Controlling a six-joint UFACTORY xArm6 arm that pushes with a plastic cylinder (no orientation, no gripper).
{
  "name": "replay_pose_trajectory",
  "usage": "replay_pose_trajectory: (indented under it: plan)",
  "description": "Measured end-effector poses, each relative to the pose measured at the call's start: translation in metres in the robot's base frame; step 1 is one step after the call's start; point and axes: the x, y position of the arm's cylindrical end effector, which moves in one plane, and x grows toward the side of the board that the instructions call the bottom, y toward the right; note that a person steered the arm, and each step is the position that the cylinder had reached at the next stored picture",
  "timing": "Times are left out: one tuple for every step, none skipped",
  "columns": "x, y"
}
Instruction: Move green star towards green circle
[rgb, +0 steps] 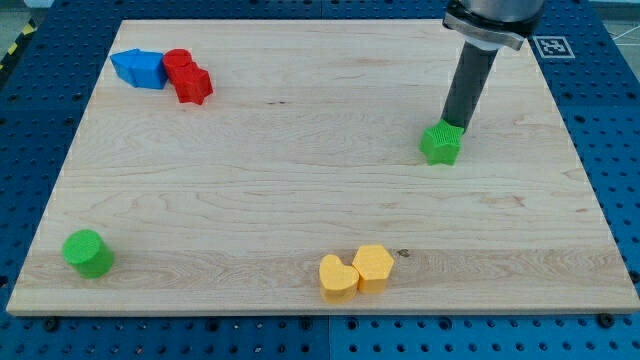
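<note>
Right now my tip (455, 126) sits at the upper right edge of the green star (441, 144), apparently touching it from the side toward the view's top right. It is a bare dark rod (470, 88) with nothing that opens, closes or grips; it only leans in from the view's top right, its lower end meeting the star's back edge.

Taking the green star as the landmark: it lies on the wooden board (300, 170) in the right half, a little above the middle height. The green circle (88, 252) stands far off to the star's lower left, near the board's bottom left corner, well apart from everything else.

Below the star and somewhat to its left, close to the board's bottom edge, a yellow heart (337, 278) and a yellow hexagon (373, 267) sit touching each other, the heart on the left.

Far to the star's upper left, near the board's top left corner, two blue blocks (138, 69), a triangle and a cube, lie just beside two red blocks (186, 75), which are bunched together and touching; their shapes are unclear.
</note>
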Motion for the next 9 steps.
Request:
replay_pose_trajectory:
  plan:
    - [0.010, -0.010]
    - [-0.004, 0.007]
    - [-0.016, 0.051]
    - [-0.007, 0.064]
    - [0.010, 0.050]
    - [0.011, 0.022]
    - [0.011, 0.000]
    - [0.011, -0.017]
    - [0.012, -0.031]
